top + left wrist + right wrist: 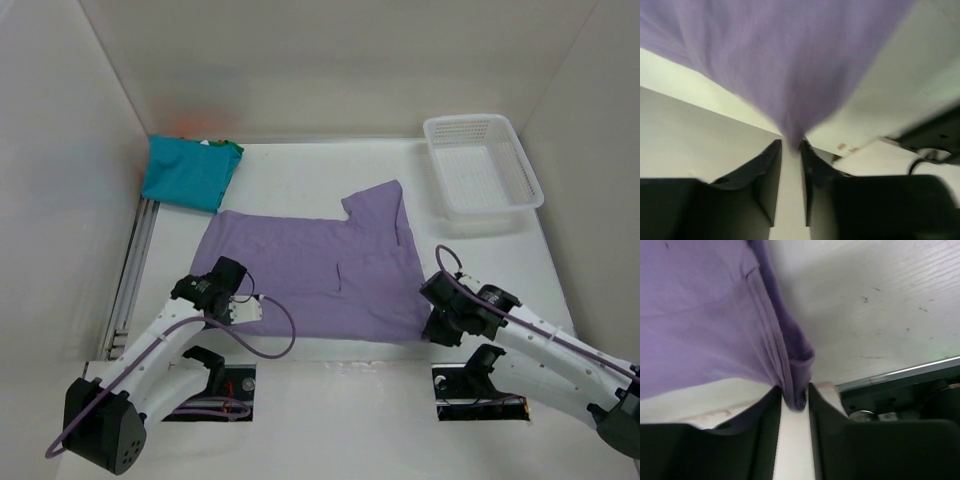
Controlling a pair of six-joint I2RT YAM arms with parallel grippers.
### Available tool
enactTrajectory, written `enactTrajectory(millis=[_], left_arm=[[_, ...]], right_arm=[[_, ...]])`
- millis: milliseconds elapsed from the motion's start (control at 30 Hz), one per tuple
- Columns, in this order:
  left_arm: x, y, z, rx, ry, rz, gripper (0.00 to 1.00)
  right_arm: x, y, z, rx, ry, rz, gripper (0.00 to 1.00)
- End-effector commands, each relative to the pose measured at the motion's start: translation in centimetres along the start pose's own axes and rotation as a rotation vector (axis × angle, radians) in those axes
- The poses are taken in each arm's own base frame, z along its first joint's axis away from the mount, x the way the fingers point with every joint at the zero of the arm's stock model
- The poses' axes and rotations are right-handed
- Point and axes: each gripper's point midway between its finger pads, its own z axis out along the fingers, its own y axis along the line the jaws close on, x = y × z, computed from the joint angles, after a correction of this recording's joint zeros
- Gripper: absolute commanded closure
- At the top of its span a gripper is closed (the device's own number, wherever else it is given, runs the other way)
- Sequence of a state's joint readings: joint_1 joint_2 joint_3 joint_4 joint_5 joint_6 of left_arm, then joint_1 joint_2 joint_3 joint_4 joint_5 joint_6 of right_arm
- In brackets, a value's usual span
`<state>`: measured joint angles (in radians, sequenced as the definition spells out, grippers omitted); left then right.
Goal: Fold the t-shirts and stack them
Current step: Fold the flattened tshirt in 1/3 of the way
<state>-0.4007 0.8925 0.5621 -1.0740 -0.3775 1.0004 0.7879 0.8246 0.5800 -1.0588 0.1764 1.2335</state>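
A lavender t-shirt (310, 270) lies spread flat in the middle of the table, one sleeve (378, 205) pointing to the back. My left gripper (243, 308) is opening at its near left corner, and in the left wrist view the cloth (790, 60) narrows into the jaws of that gripper (791, 145). My right gripper (432, 325) is opening at the near right corner; the bunched hem (792, 365) sits between its jaws (795, 396). A folded teal t-shirt (190, 172) lies at the back left, with a sliver of dark green t-shirt (232, 147) under its far edge.
A white lattice basket (520, 170) stands at the back right. White walls close in the table on the left, back and right. A metal rail (135, 260) runs along the table's left edge. Both arm bases sit at the near edge.
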Motion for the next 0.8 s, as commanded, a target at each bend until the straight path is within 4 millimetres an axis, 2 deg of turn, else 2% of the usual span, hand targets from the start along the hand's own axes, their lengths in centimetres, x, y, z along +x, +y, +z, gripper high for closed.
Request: enactTrajectory(millis=[0, 67, 133, 200, 233, 300, 367, 400, 467, 567, 667, 767], left_arm=[[1.5, -2.8, -0.2, 0.093, 0.052, -0.023, 0.70], [2.3, -3.0, -0.2, 0.099, 0.084, -0.023, 0.52], [2.9, -2.6, -0.7, 0.093, 0.103, -0.034, 0.45], [2.9, -0.7, -1.9, 0.058, 0.071, -0.074, 0.41], [2.7, 0.8, -2.6, 0.027, 0.038, -0.112, 0.39], [2.2, 5.1, -3.9, -0.063, -0.045, -0.226, 0.35], [1.9, 10.0, -4.5, -0.152, -0.127, -0.362, 0.33], [1.9, 12.5, -4.3, -0.192, -0.166, -0.447, 0.33], [2.1, 16.0, -3.2, -0.232, -0.211, -0.593, 0.35], [3.0, 19.9, -0.2, -0.221, -0.228, -0.818, 0.37], [3.3, 21.9, 2.8, -0.160, -0.236, -0.982, 0.38], [2.7, 22.6, 5.4, -0.081, -0.236, -1.098, 0.38]], right_arm=[[0.0, -0.5, -0.5, 0.032, 0.000, -0.004, 0.65], [-0.4, 0.7, -1.6, -0.014, -0.009, -0.044, 0.56], [-1.3, 2.6, -3.6, -0.080, -0.035, -0.087, 0.54], [-3.0, 4.9, -5.7, -0.126, -0.089, -0.131, 0.54], [-4.1, 6.1, -6.5, -0.140, -0.124, -0.168, 0.55], [-6.7, 8.6, -7.7, -0.139, -0.195, -0.245, 0.55], [-9.7, 10.5, -7.6, -0.112, -0.260, -0.305, 0.55], [-11.8, 11.8, -6.9, -0.090, -0.292, -0.340, 0.56], [-14.7, 13.6, -5.6, -0.071, -0.327, -0.370, 0.57], [-19.6, 16.6, -2.7, -0.053, -0.377, -0.402, 0.57], [-23.6, 17.8, 0.8, 0.000, -0.379, -0.403, 0.54], [-25.6, 17.9, 4.3, 0.065, -0.342, -0.430, 0.54]])
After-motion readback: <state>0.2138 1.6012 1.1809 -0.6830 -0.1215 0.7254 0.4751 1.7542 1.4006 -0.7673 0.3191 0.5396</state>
